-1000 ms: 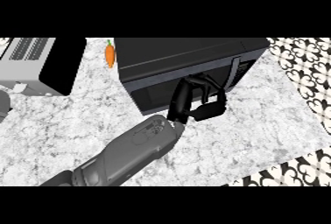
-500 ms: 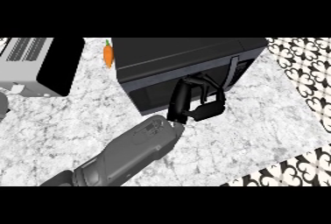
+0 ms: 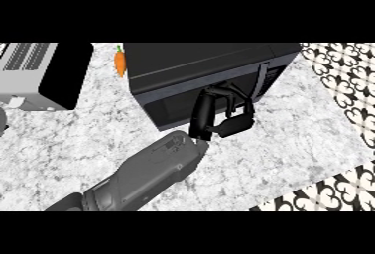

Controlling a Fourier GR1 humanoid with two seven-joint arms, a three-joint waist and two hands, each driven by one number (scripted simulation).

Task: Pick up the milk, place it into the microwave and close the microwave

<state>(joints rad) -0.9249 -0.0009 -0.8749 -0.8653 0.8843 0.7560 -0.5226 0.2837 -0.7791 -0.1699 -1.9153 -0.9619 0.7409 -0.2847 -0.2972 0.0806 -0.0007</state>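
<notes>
The black microwave stands at the back middle of the marble counter, its door shut as far as I can see. My left hand is at the door's front, just left of the vertical handle. The fingers reach up against the door and the thumb sticks out to the right below them, curled round nothing. The grey forearm comes in from the lower left. No milk shows in the head view. My right hand is out of view.
An orange carrot lies just left of the microwave. A grey and black appliance stands at the back left. The counter's edge runs slantwise at the lower right, with patterned floor beyond it and along the right side.
The microwave and carrot have drifted slightly left in the view. My hand stays against the door in the same pose.
</notes>
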